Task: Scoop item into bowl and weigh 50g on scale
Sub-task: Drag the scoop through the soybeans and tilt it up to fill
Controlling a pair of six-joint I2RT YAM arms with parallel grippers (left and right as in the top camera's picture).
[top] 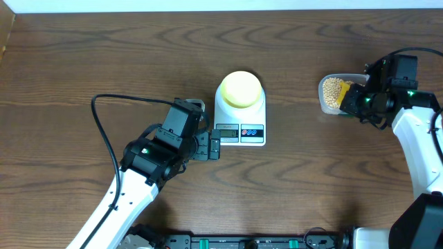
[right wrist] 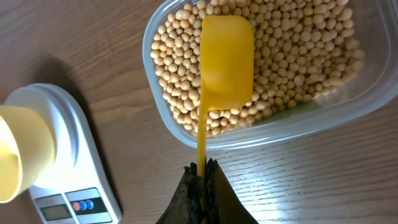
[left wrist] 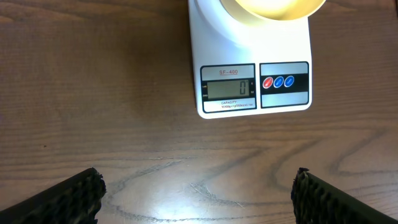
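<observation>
The pale yellow bowl (top: pixel 240 88) stands on the white scale (top: pixel 239 119) at the table's middle; in the left wrist view the scale's display (left wrist: pixel 227 89) reads 0 and the bowl's rim (left wrist: pixel 273 9) shows at the top. Tan beans (right wrist: pixel 280 50) fill a clear tub (top: pixel 333 93) at the right. My right gripper (right wrist: pixel 203 171) is shut on the handle of a yellow scoop (right wrist: pixel 226 59), which hangs over the beans. My left gripper (left wrist: pixel 196 196) is open and empty over bare table just left of the scale.
The wooden table (top: pixel 104 62) runs wide to the left and back. A black cable (top: pixel 118 104) loops from my left arm. The scale and bowl also show at the left of the right wrist view (right wrist: pixel 50 155).
</observation>
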